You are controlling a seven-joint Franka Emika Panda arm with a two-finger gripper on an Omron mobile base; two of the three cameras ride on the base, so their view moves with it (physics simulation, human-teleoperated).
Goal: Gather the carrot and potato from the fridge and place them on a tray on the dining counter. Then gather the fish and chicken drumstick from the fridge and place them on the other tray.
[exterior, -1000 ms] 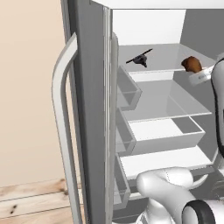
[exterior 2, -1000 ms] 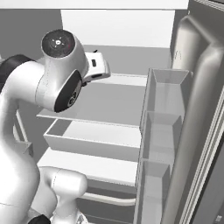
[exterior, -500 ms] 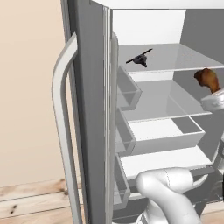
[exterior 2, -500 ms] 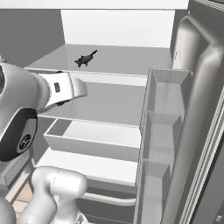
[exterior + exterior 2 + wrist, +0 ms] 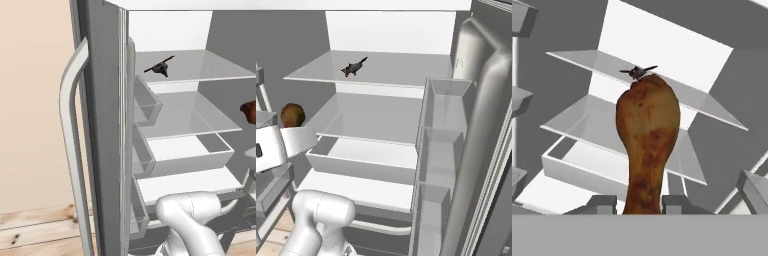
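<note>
Fridge [image 5: 391, 30] open, fish [image 5: 354, 66] on top shelf, hand [image 5: 639, 202] gripping drumstick [image 5: 647, 135]

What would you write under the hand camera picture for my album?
Gripper shut on a chicken drumstick, held up before the open fridge, fish on its top shelf.

The open fridge [image 5: 190, 125] is viewed from behind and left of the arm in the left base view, and from behind and right in the right base view. The top shelf [image 5: 381, 70] and fish [image 5: 354, 66] are shared. The hand view is aimed closely along the drumstick [image 5: 646, 140] into the fridge.
</note>
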